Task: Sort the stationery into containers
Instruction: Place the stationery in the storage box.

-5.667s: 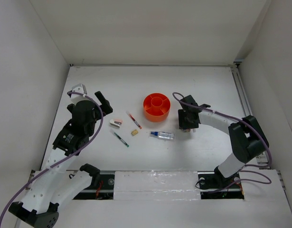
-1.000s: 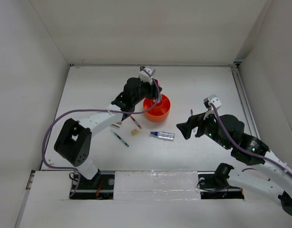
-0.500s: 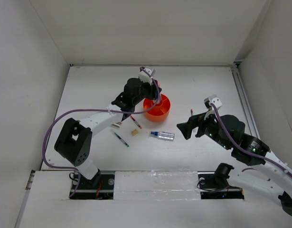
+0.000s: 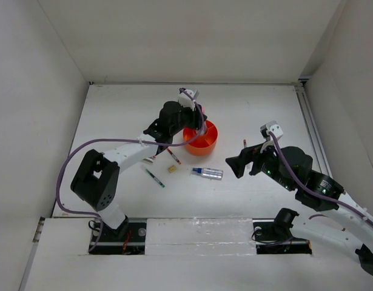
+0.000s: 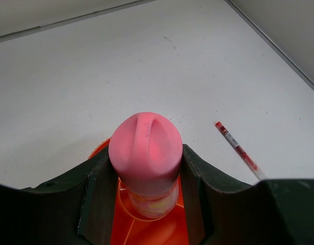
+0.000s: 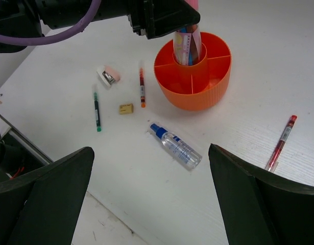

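Inspection runs from the left side of the table (image 4: pixel 113 109). The white-pink stapler (image 4: pixel 148 159) lies loose on the surface, with the green pen (image 4: pixel 154 177) just beside it toward the near edge. A red pen (image 4: pixel 172 153) and the tan cube (image 4: pixel 172 169) lie close together next along, all four unsorted. The left gripper (image 5: pixel 145 173) is clenched on the pink tube (image 5: pixel 144 148), one finger on each side. The tube stands upright with its lower end inside the orange organizer (image 6: pixel 197 89), in the round middle compartment. The other compartments in view appear empty. The silvery tube with blue cap (image 4: pixel 207 173) lies on its side between the organizer and the near edge. A second red pen (image 6: pixel 281 143) lies well apart to the right. The right gripper (image 4: pixel 236 162) hangs above the table, jaws spread wide and holding nothing. Assessment: the task is at an early stage, with one item being placed but not yet let go. Six items remain outside the organizer.
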### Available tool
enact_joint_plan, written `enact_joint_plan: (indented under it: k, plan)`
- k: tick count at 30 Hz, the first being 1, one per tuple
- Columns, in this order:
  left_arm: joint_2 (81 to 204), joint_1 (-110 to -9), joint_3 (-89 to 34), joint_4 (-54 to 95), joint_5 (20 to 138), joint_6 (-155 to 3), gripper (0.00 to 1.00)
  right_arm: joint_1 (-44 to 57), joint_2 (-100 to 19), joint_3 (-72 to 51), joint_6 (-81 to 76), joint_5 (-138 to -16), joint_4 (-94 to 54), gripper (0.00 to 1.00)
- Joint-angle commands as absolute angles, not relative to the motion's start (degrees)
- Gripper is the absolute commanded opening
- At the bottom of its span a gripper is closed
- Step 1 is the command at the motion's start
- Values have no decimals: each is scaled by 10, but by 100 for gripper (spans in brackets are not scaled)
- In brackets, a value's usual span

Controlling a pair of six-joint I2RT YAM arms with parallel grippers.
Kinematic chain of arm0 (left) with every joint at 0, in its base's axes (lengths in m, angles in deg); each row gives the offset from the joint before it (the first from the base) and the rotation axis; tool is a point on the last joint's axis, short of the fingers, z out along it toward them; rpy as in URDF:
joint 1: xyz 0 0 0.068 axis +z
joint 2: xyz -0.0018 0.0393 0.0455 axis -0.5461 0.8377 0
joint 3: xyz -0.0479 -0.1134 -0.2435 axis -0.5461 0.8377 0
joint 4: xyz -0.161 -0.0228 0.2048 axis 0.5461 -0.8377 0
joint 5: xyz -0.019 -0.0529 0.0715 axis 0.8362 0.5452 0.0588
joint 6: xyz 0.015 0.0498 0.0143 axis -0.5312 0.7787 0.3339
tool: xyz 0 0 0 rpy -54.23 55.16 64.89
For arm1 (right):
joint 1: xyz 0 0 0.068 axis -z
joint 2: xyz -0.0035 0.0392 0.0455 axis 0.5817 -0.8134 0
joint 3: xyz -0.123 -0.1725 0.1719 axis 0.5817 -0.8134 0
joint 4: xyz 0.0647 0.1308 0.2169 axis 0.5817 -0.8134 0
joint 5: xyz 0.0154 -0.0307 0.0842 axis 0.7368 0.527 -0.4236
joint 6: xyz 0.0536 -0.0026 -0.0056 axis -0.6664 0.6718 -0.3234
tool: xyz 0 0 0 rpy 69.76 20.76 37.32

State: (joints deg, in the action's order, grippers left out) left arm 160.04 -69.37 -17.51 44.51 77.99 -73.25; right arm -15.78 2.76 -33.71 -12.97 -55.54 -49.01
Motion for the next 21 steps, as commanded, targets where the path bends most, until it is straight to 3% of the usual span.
enact_joint_plan:
  k: [1, 8, 11, 17, 21]
  plan:
    - [1598, -693, -173, 485, 793, -741, 32, -160, 34, -335, -132, -555, -479, 100]
    - [1580, -693, -156, 491, 793, -747, 63, -160, 40, -335, -132, -555, -479, 100]
    - [1565, -693, -150, 499, 793, -747, 97, -160, 40, -335, -137, -550, -479, 100]
    - [1510, -693, -157, 488, 788, -773, 100, -160, 34, -341, -154, -518, -479, 100]
    - [1490, -693, -214, 383, 708, -828, 100, -160, 19, -341, -167, -495, -479, 100]
